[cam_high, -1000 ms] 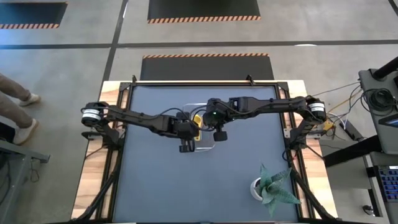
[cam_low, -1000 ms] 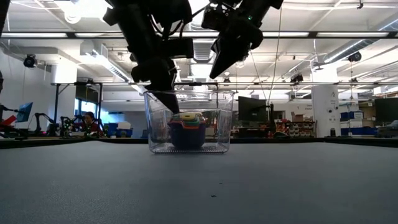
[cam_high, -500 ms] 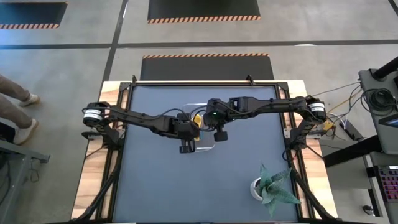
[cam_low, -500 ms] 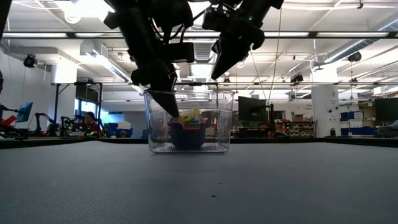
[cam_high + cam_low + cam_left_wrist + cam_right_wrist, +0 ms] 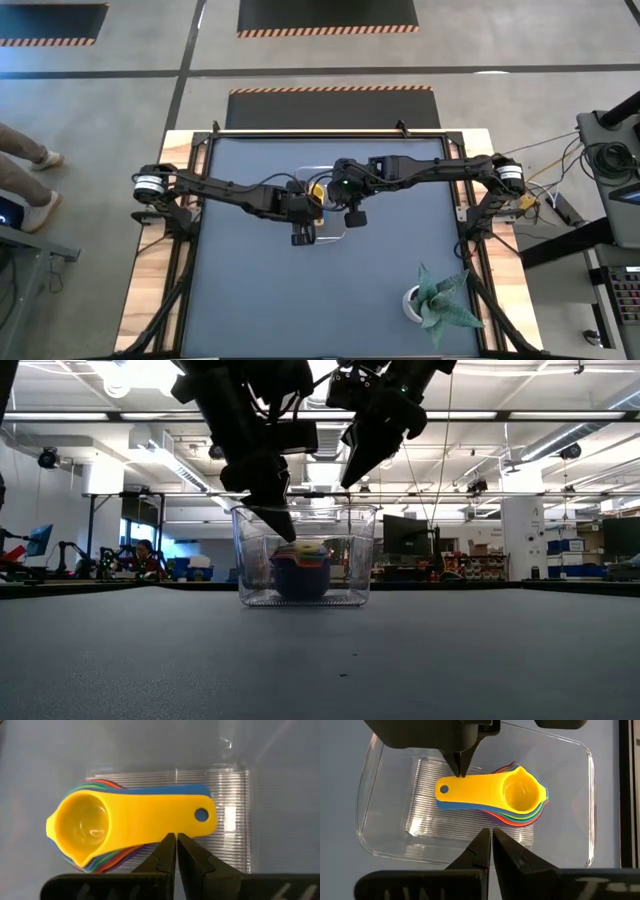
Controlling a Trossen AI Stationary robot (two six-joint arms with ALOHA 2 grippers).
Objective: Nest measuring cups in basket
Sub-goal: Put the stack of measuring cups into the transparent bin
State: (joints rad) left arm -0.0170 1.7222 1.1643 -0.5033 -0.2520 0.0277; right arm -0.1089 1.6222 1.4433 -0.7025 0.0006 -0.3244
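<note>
With the measuring cups [image 5: 492, 795] nested in the basket [image 5: 575, 805], both empty closed grippers, left gripper [image 5: 283, 530] and right gripper [image 5: 352, 475], are hovering at frame centre, likely needing only withdrawal.

No text, label, brand, number or sign can be read in any of the views. The yellow measuring cup [image 5: 131, 824] on top of the stack shows a plain handle with only a hole, and the clear basket [image 5: 580, 815] carries no legible marking.

One camera looks straight down, one level across the table, both wrist cameras close above the basket [image 5: 570, 840].
</note>
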